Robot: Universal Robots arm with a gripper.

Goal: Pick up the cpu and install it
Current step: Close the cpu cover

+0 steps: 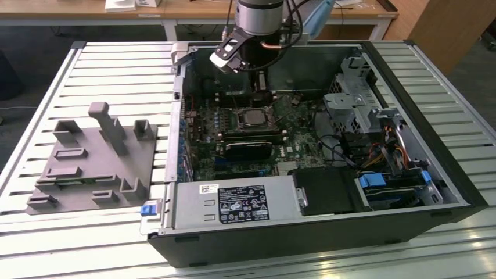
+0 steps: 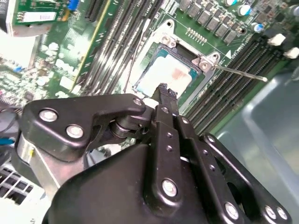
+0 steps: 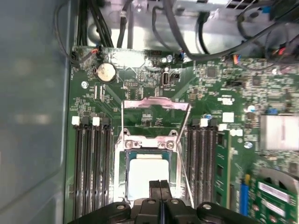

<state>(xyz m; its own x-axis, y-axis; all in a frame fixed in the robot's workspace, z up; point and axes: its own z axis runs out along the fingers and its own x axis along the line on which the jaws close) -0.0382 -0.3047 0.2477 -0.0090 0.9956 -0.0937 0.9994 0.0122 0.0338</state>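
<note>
The cpu (image 3: 147, 173) lies flat in the motherboard socket (image 3: 126, 161), the hand (image 3: 160, 185) poised directly over it with fingers pressed together and holding nothing, so placement is judged done, whereas the metal retention frame (image 3: 156, 103) stands open, not yet clamped.

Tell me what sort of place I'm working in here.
Probably a lab or workshop bench for PC assembly: an open computer case lies on a slatted metal table, a grey parts tray beside it, wooden desks behind.
</note>
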